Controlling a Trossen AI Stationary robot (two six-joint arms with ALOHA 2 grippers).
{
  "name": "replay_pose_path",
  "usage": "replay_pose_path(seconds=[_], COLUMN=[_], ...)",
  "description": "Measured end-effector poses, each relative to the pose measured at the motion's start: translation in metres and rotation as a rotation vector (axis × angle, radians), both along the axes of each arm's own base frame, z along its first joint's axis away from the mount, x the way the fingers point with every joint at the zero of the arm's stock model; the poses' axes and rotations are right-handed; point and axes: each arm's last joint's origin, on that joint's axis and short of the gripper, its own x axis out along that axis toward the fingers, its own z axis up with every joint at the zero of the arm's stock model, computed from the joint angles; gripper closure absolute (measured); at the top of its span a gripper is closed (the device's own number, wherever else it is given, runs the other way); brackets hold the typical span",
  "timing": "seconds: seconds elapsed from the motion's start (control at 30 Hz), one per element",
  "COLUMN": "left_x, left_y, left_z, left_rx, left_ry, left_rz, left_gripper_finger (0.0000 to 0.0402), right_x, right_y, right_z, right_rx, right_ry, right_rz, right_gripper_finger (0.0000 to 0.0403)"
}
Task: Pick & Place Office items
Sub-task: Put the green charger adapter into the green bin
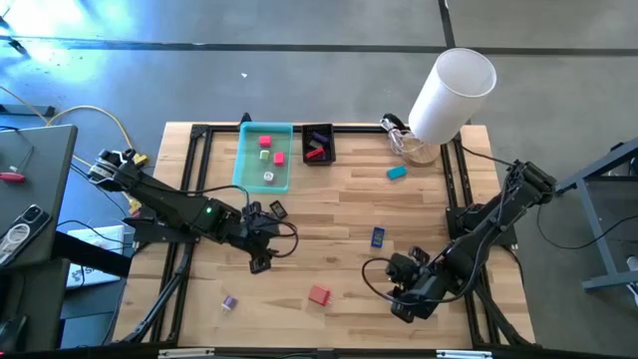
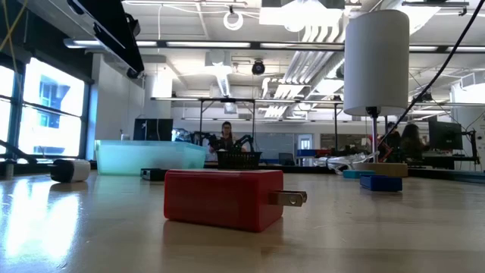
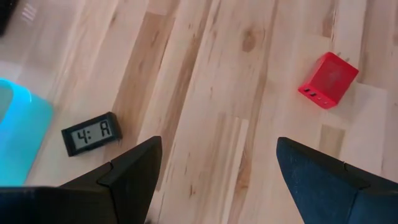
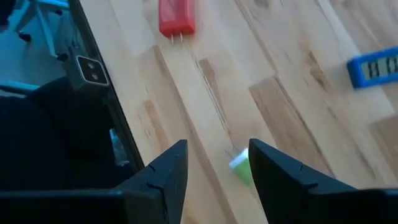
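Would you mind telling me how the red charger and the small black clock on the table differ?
The red charger is a plain blocky plug with metal prongs; the black clock is flatter, with a grey digit display. The charger lies nearer the table's front edge, the clock nearer the teal tray. Both rest loose on the wood, held by neither claw.

You have the charger (image 1: 319,294) near the table's (image 1: 419,214) front edge between both arms, the tray (image 1: 251,171) and basket (image 1: 318,144) side by side at the back
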Motion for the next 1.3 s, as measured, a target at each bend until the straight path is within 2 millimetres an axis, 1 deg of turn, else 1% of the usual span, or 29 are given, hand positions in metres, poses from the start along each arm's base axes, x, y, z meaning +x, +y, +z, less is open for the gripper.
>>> replay_pose_path(seconds=[0.1,0.5,0.63,0.83,0.97,1.07,1.17,1.3], left_x=[0.002,0.008,0.009,0.009,0.008,0.007,0.007,0.007], left_y=[0.004,0.024,0.028,0.025,0.021,0.019,0.019,0.019], left_z=[0.000,0.000,0.000,0.000,0.000,0.000,0.000,0.000], left_rx=[0.001,0.002,0.002,0.001,0.002,0.001,-0.002,-0.004], left_ry=[-0.004,-0.005,-0.005,-0.005,-0.004,-0.004,-0.003,-0.004], left_rz=[0.020,0.100,0.114,0.103,0.088,0.079,0.076,0.080], left_gripper_finger=[0.0093,0.0093,0.0093,0.0093,0.0093,0.0093,0.0093,0.0093], right_x=[0.002,0.005,0.004,0.004,0.003,0.000,-0.003,-0.005], right_y=[0.001,-0.001,-0.002,-0.002,0.000,0.005,0.009,0.010], right_z=[0.001,0.003,0.002,0.002,0.002,0.003,0.003,0.003], right_rx=[-0.024,-0.100,-0.104,-0.107,-0.139,-0.136,-0.134,-0.091], right_ry=[-0.043,-0.117,-0.115,-0.112,-0.118,-0.121,-0.120,-0.112], right_rz=[0.032,-0.009,-0.014,-0.012,0.066,0.113,0.133,0.071], right_gripper_finger=[0.0245,0.0240,0.0214,0.0145,0.0111,0.0099,0.0096,0.0100])
